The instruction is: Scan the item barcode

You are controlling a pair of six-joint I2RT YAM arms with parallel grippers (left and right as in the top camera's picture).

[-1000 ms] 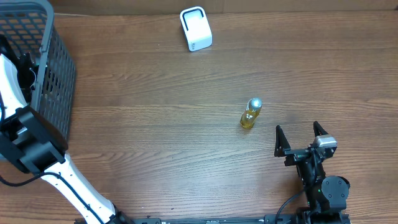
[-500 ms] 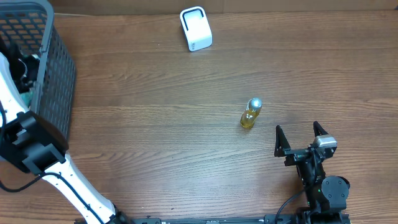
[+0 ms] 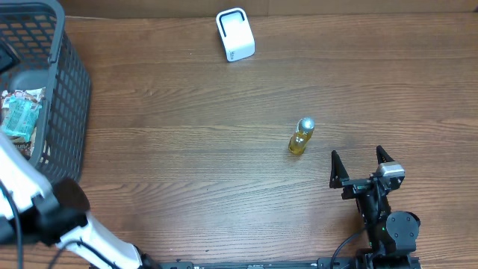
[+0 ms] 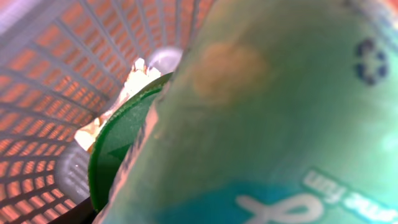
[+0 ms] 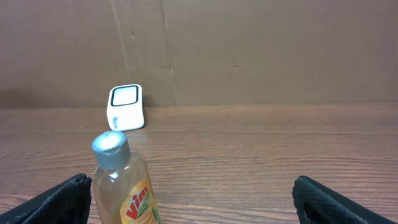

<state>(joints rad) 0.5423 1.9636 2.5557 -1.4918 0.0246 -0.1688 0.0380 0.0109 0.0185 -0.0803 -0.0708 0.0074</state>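
Observation:
A teal packet (image 4: 261,112) with white print fills almost the whole left wrist view, pressed close to the camera. My left gripper (image 4: 199,208) is shut on it, its fingers hidden behind the packet. From overhead, another teal packet (image 3: 16,119) shows inside the grey mesh basket (image 3: 63,82) at the far left, with the left arm blurred below it. The white scanner (image 3: 235,34) stands at the table's back centre. My right gripper (image 3: 362,161) rests open near the front right, with nothing between its fingers.
A yellow Vim bottle (image 3: 300,137) with a grey cap stands upright just left of the right gripper, close in the right wrist view (image 5: 124,180). A dark green rounded item (image 4: 109,162) is up at the left gripper, and crinkled wrappers lie in the basket. A brown wall backs the table.
The left arm has risen, and the other teal packet now shows in the basket where the arm covered it. The right arm and the bottle have not moved.

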